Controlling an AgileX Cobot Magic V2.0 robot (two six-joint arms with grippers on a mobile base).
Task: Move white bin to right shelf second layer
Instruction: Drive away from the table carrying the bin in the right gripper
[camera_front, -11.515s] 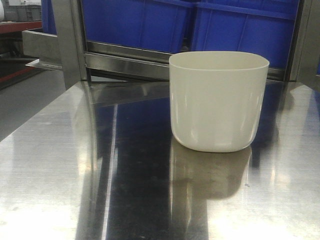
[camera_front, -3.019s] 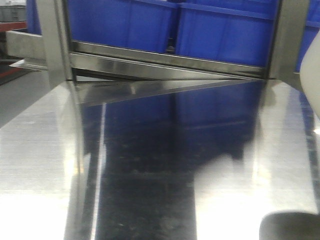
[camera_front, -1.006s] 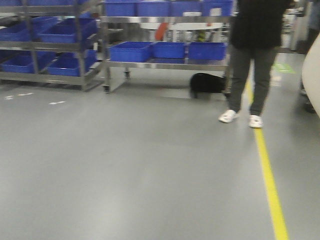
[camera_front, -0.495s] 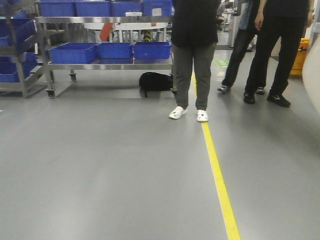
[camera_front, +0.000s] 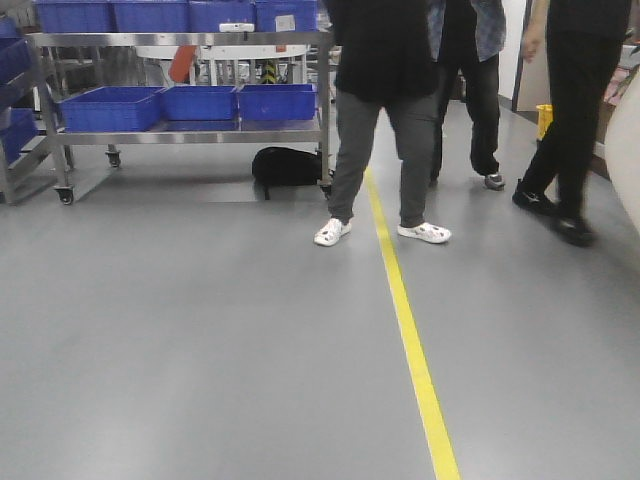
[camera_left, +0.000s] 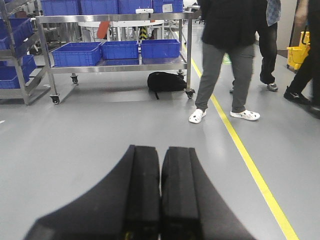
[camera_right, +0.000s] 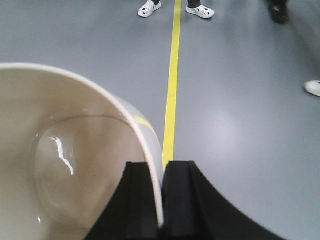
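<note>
The white bin (camera_right: 65, 170) fills the left of the right wrist view, held in the air above the grey floor, open side toward the camera. My right gripper (camera_right: 161, 167) is shut on the bin's rim, one finger inside the wall and one outside. A sliver of the bin shows at the right edge of the front view (camera_front: 628, 170). My left gripper (camera_left: 160, 152) is shut and empty, pointing out over the floor. The right shelf second layer with roller lanes is out of view.
A steel cart (camera_front: 190, 130) with blue crates (camera_front: 110, 105) stands ahead at left, with a black bag (camera_front: 285, 165) under it. People (camera_front: 385, 110) stand on and near a yellow floor line (camera_front: 405, 330). A yellow bucket (camera_left: 297, 50) is at far right.
The view keeps swinging right: the cart and the person in white shoes have shifted left in the front view. The person has stepped one foot across the yellow line. The bin stays at the right edge.
</note>
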